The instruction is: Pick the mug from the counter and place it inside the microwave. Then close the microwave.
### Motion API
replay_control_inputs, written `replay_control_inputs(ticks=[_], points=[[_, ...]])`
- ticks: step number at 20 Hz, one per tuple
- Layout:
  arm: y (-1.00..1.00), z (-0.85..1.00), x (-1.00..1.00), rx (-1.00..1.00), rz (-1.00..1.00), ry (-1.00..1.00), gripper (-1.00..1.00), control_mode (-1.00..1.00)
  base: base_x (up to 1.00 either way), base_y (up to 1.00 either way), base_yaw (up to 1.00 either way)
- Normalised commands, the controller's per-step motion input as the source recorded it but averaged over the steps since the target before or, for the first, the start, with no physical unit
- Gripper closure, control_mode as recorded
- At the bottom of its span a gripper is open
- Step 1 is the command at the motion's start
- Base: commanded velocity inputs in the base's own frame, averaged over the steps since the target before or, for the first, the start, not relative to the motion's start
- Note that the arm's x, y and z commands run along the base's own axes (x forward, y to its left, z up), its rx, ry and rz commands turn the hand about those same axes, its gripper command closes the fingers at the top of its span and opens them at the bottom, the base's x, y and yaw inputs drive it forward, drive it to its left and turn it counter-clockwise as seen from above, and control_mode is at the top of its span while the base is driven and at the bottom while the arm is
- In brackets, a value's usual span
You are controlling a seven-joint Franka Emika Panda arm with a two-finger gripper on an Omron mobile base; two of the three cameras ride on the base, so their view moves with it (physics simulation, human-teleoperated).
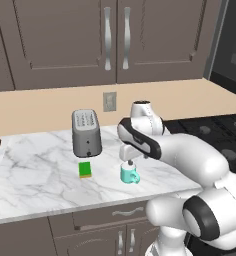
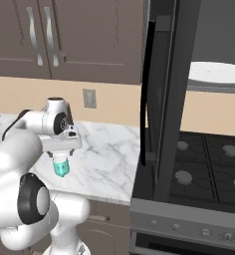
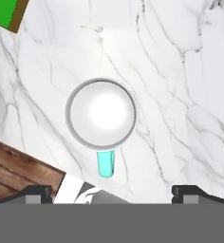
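Observation:
The small teal mug [image 1: 129, 173] stands upright on the white marble counter [image 1: 40, 170], close to its front edge. My gripper [image 1: 129, 161] hangs directly above it, open, fingers pointing down and clear of the rim. From the right base view the mug [image 2: 61, 167] sits just under the gripper [image 2: 60, 155]. In the hand view I look straight down into the mug [image 3: 102, 112], its white inside centred, its handle toward the bottom; the gripper [image 3: 116, 192] has its tips spread wide on either side. The microwave [image 2: 209, 60] stands open, its dark door [image 2: 162, 99] swung out, white turntable plate [image 2: 219, 72] visible inside.
A silver toaster [image 1: 86, 132] stands behind and left of the mug, with a green-and-yellow sponge [image 1: 85, 169] in front of it. The black stovetop [image 2: 204, 169] lies right of the counter, below the microwave. The open door juts over the gap between counter and stove.

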Motion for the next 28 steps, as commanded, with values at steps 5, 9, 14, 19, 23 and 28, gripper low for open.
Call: replay_control_inputs(ticks=[5, 9, 14, 19, 23, 28], points=[[0.02, -0.11, -0.02, 0.00, 0.00, -0.05, -1.00, -1.00, 0.00, 0.00, 0.00], [0.09, -0.04, -0.06, 0.00, 0.00, -0.06, -1.00, -1.00, 0.00, 0.00, 0.00], [0.10, 0.00, -0.08, 0.00, 0.00, -0.03, -1.00, -1.00, 0.00, 0.00, 0.00], [0.00, -0.05, -0.01, 0.00, 0.00, -0.03, -1.00, -1.00, 0.00, 0.00, 0.00], [0.00, -0.09, -0.01, 0.00, 0.00, -0.03, -1.00, -1.00, 0.00, 0.00, 0.00], [0.00, -0.15, -0.05, 0.00, 0.00, -0.02, -1.00, -1.00, 0.00, 0.00, 0.00]])
